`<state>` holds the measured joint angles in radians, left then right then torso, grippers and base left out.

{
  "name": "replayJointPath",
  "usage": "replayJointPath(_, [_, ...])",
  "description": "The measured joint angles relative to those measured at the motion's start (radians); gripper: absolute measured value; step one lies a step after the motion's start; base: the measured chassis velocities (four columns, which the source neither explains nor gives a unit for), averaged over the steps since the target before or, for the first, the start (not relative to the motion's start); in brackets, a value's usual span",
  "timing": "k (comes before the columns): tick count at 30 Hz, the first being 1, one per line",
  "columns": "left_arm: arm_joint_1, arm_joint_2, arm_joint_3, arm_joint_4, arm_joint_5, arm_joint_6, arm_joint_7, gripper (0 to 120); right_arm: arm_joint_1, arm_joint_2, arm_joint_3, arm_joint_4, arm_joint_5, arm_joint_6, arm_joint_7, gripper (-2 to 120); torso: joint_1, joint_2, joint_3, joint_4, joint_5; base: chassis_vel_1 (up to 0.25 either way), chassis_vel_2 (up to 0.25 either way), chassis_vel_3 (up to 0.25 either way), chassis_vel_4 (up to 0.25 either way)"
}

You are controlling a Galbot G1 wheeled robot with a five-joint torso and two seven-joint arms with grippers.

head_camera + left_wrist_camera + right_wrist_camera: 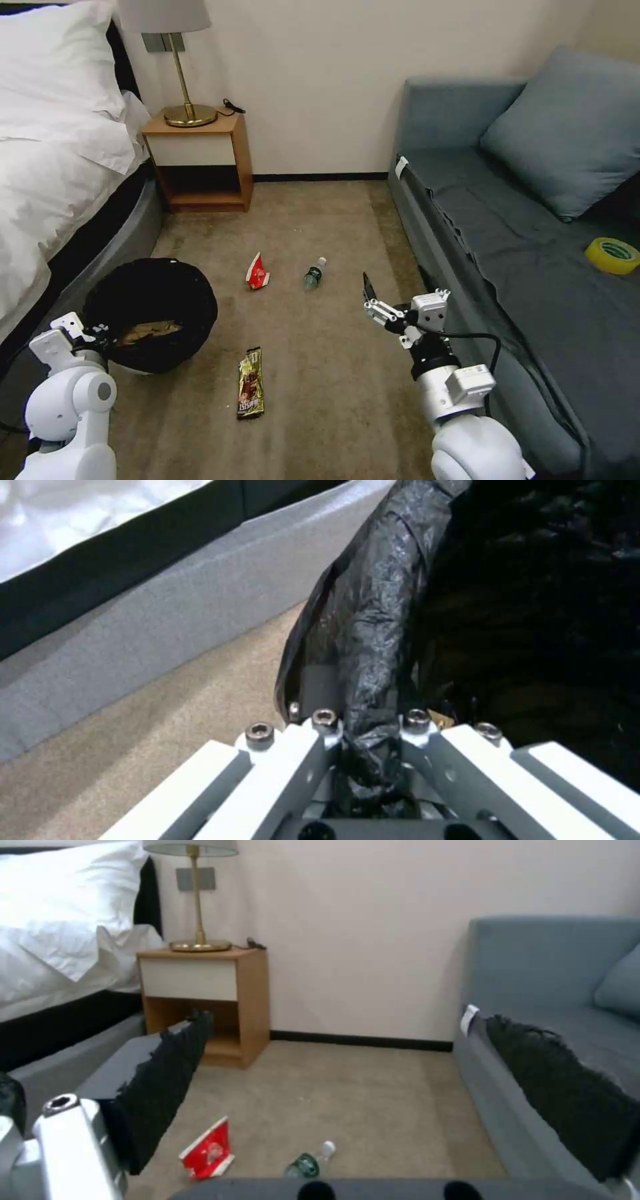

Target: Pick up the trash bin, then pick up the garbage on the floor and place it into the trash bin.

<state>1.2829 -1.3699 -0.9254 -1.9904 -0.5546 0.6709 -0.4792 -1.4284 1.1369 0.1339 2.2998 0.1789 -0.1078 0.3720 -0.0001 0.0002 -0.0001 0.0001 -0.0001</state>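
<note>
The bin [152, 313] was already in hand: the left gripper [370, 730] had its jaws closed on the bin's rim, with the crinkled black bag [373, 630] pinched between them. Something tan and crumpled lay inside the bin, probably the paper wrapper [148, 331], so one piece of litter seemed to be done.

Three pieces were left on the carpet [320, 373]. The red packet [208, 1151] and the small bottle [308, 1162] lay side by side ahead of the right gripper's [347, 1080] fingertips, and below them, the bottle nearer the midline between the jaws and the packet off toward the left finger pad [163, 1085]. The brown candy wrapper [251, 383] lay between the two grippers, nearer the robot than the other two pieces.

The right gripper's jaws stood wide apart, holding nothing and touching nothing, raised above the floor and pointing toward the packet and bottle.
</note>
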Motion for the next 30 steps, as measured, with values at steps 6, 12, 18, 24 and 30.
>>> replayJointPath(6, [0.001, -0.004, 0.0, -0.002, 0.0, 0.0, 0.0, 2, 0.007, 0.005, -0.003, -0.011, 0.002, 0.002, -0.001, 100, 0.0, 0.0, 0.0, 0.0, 0.0, 0.0, 0.0, 0.0, 0.0])
replayJointPath(12, [0.001, -0.005, 0.0, -0.004, 0.0, 0.0, 0.0, 2, 0.018, 0.009, -0.009, -0.023, 0.01, 0.004, -0.004, 100, 0.0, 0.0, 0.0, -0.0001, 0.0, -0.036, 0.026, 0.029, -0.036])
replayJointPath(18, [0.001, -0.005, 0.0, -0.004, 0.0, 0.0, 0.001, 2, 0.021, 0.012, -0.014, -0.032, 0.011, 0.009, -0.005, 100, 0.0, 0.0, 0.0, -0.0002, -0.0001, -0.144, 0.145, 0.127, -0.121])
replayJointPath(24, [0.001, -0.008, 0.002, -0.002, 0.001, -0.002, 0.001, 2, 0.029, 0.012, -0.019, -0.039, 0.014, 0.015, -0.01, 100, 0.0, 0.0, 0.0, -0.0001, 0.0, -0.138, 0.143, 0.134, -0.131])
replayJointPath(30, [0.0, -0.01, 0.003, 0.004, 0.005, -0.004, 0.001, 2, 0.052, 0.009, -0.032, -0.056, 0.033, 0.015, -0.012, 100, 0.0, 0.0, 0.0, -0.0002, 0.0001, -0.038, 0.023, 0.041, -0.038])
